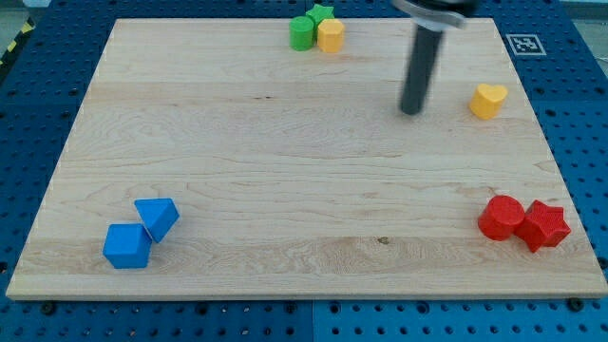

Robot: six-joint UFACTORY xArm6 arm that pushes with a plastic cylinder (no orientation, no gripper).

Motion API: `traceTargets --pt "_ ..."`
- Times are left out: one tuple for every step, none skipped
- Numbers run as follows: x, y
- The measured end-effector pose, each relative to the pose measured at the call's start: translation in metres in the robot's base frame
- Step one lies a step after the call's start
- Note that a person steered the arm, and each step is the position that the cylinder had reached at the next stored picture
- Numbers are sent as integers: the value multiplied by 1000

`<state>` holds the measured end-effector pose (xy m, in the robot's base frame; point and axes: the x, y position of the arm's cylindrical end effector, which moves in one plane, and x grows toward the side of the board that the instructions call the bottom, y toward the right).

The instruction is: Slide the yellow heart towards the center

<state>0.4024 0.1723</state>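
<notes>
The yellow heart (487, 100) lies near the board's right edge, in the upper part of the view. My tip (410, 111) is on the board to the heart's left, a clear gap away and not touching it. The dark rod rises from the tip toward the view's top.
A green star (321, 13), a green round block (302, 33) and a yellow hexagonal block (331, 36) cluster at the top edge. Two blue blocks (127, 245) (158, 217) sit at bottom left. Two red blocks (501, 217) (544, 225) sit at bottom right. The wooden board (285, 142) lies on blue pegboard.
</notes>
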Motion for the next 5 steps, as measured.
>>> traceTargets --pt "24 116" --pt "8 173" --pt "-3 171" --pt "-23 149" --pt "-28 126"
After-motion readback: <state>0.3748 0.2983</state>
